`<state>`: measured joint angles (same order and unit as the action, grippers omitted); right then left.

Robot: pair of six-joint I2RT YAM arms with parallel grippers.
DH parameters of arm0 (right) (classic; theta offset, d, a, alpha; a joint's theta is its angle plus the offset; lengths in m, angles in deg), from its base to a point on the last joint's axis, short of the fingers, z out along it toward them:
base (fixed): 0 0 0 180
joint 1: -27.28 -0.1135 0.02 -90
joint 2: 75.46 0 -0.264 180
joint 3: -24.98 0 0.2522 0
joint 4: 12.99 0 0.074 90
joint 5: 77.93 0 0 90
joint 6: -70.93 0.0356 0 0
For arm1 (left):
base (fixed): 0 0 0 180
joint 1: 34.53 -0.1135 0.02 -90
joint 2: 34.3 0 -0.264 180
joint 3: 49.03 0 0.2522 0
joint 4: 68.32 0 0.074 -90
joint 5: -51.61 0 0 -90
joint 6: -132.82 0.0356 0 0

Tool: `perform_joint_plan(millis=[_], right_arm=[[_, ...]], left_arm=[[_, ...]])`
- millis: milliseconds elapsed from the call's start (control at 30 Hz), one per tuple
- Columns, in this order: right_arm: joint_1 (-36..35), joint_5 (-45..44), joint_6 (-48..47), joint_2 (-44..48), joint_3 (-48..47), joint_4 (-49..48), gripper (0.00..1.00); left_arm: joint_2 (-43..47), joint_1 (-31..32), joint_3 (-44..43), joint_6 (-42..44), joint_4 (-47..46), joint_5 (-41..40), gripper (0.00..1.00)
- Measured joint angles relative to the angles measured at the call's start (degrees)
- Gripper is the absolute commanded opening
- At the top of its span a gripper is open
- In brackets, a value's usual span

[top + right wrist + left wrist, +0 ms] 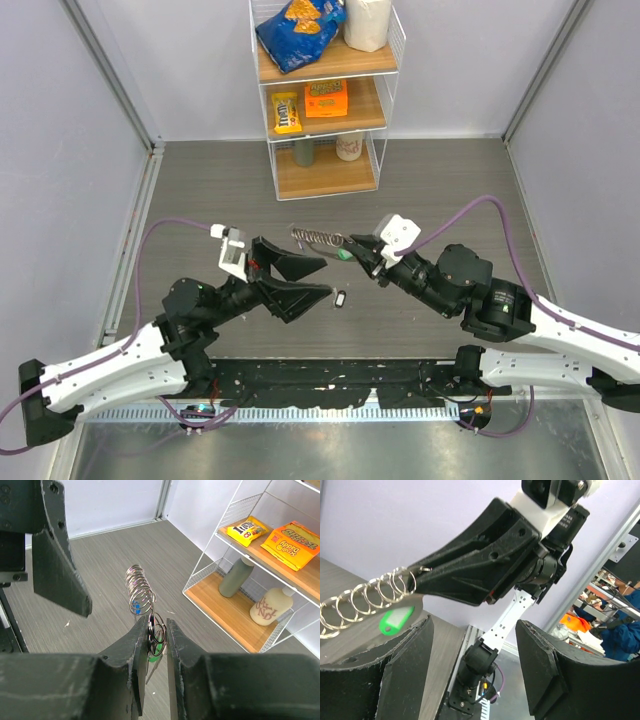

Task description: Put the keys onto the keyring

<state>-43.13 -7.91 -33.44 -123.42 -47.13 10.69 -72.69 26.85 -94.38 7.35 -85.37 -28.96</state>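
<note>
Your right pincer (352, 250) is pinching one end of the keyring (318, 238), which extends left at the middle of the counter (450, 180). A green key (344, 254) sits at that end. Your left pincer (312, 281) stands spread, beside a whitish key (340, 298).

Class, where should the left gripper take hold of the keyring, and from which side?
Its free end, from the left: the keyring stretches leftward from the right gripper, which pinches its other end by the green key.
</note>
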Motion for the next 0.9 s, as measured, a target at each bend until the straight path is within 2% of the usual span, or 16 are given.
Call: perform_joint_plan(millis=[433,900], right_arm=[[0.0,2.4,1.0,1.5,1.3,-0.5,0.05],[0.0,3.9,0.8,3.0,1.8,-0.4,0.05]], left_arm=[[-1.5,0.0,-7.5,3.4,5.5,-5.1,0.77],[-5.2,-0.4,-8.7,3.0,7.6,-5.4,0.77]])
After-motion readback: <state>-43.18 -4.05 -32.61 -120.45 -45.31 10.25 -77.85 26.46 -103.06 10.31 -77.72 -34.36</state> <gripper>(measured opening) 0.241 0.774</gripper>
